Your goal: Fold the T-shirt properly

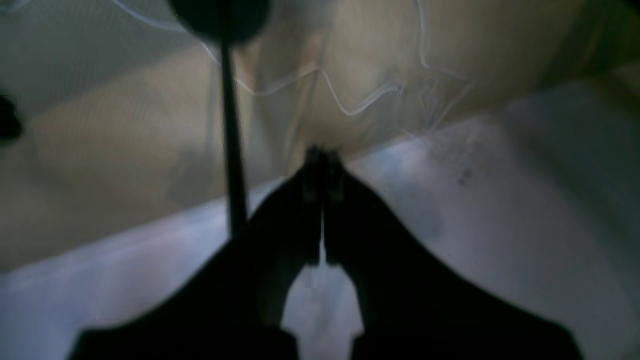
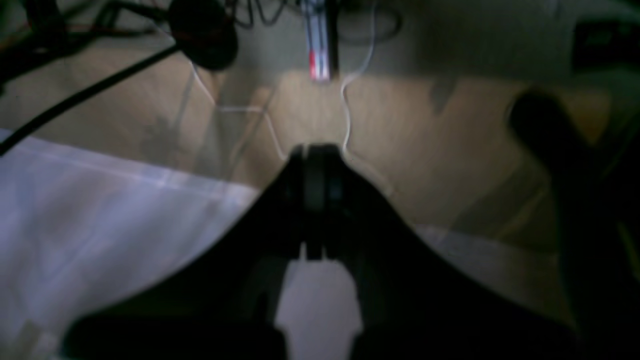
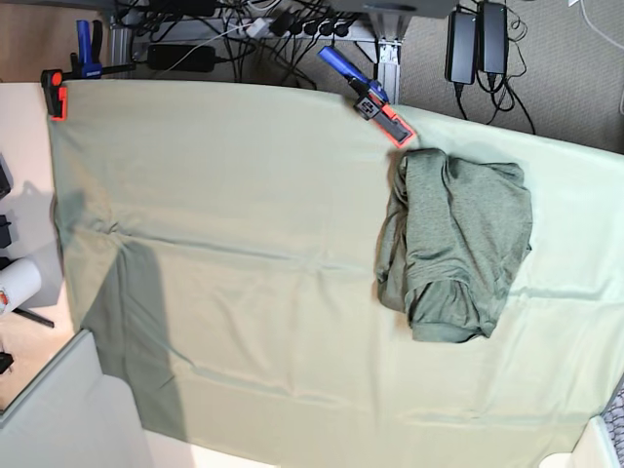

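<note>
The T-shirt (image 3: 458,244) lies bunched in a dark olive-green heap on the right half of the pale green table cloth (image 3: 244,214), with a sleeve edge hanging off its left side. Neither arm appears in the base view. In the left wrist view my left gripper (image 1: 322,160) is shut with nothing between its fingers, above a pale surface edge with brown floor beyond. My right gripper (image 2: 315,150) is likewise shut and empty in the right wrist view. The T-shirt does not show in either wrist view.
An orange-and-blue clamp (image 3: 375,100) pins the cloth just behind the T-shirt, and an orange clamp (image 3: 54,95) holds the back left corner. Cables and power bricks (image 3: 478,39) lie on the floor behind. A white roll (image 3: 18,283) sits at the left edge.
</note>
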Robot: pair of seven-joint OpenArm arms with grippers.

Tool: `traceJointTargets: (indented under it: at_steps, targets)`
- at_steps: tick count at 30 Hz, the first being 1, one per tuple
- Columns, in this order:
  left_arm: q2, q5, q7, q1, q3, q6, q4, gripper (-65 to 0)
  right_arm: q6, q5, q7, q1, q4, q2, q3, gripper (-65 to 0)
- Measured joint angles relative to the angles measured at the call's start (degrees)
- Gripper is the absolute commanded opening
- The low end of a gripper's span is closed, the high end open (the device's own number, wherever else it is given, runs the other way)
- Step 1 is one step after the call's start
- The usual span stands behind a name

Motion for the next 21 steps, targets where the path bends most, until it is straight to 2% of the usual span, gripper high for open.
traceJointTargets:
  at_steps: [5,8,16,21]
  targets:
    - [-3.45,4.09,-0.57,-6.08,9.49,4.81,-10.12,-65.0,-0.04,0.28,-0.35,1.07,-7.39,0.13,-0.07,-65.0]
    - [-4.42,5.29,-0.46,-10.6,14.88,6.8,-17.53,-65.0,-0.22,-0.17,-3.3,2.73,-11.5,0.15,-0.09,-65.0]
    - [-3.65,4.87,-3.63,-21.51,25.38,7.13,-32.37,-65.0,-0.33,0.04,-4.98,8.17,-22.93,0.09,-0.11,-65.0]
    - [-1.66,5.03,-4.24,-25.38,27.56,7.08,-35.71,-65.0,-0.68,-1.16,-5.31,12.0,-30.14,-0.07,-0.59,-65.0]
